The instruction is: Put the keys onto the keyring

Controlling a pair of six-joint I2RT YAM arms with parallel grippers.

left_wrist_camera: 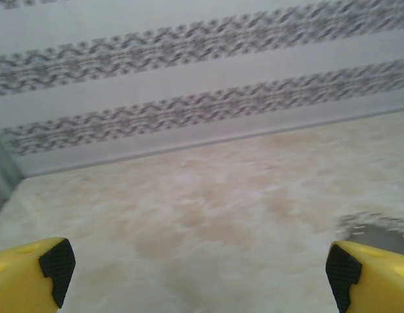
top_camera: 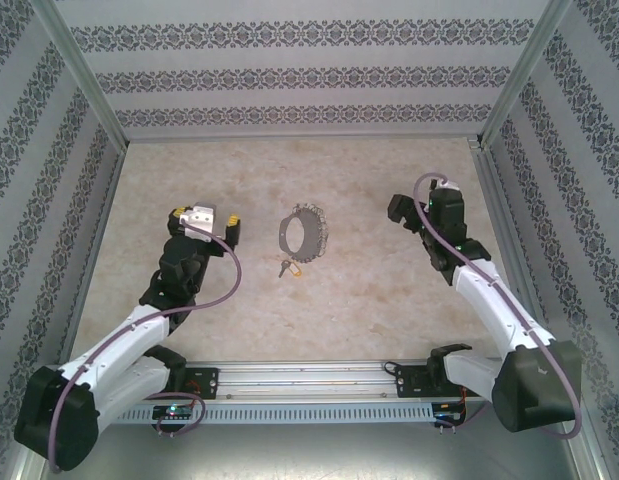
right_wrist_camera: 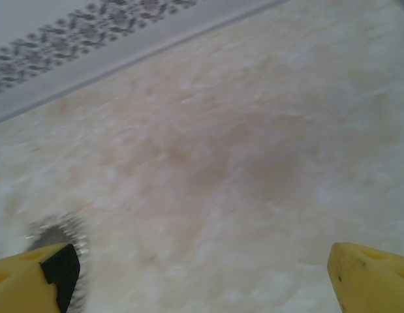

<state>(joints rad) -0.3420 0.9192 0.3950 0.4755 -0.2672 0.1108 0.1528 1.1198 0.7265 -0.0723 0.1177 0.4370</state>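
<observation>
The keyring (top_camera: pixel 304 232), a grey hoop with a beaded rim, lies in the middle of the table. The keys (top_camera: pixel 286 267), tiny with a yellow-orange head, lie right at its near edge; I cannot tell whether they hang on it. My left gripper (top_camera: pixel 204 212) hovers to the left of the ring, apart from it, jaws wide and empty. In the left wrist view its gripper (left_wrist_camera: pixel 202 280) frames bare table, with the keyring (left_wrist_camera: pixel 374 225) blurred at the right. My right gripper (top_camera: pixel 426 205) stands off to the right, open and empty (right_wrist_camera: pixel 202 280), the keyring (right_wrist_camera: pixel 55 228) behind its left finger.
Patterned walls (top_camera: pixel 309 75) close in the beige table (top_camera: pixel 369 290) at the back and both sides. A metal rail (top_camera: pixel 309 380) carrying both arm bases runs along the near edge.
</observation>
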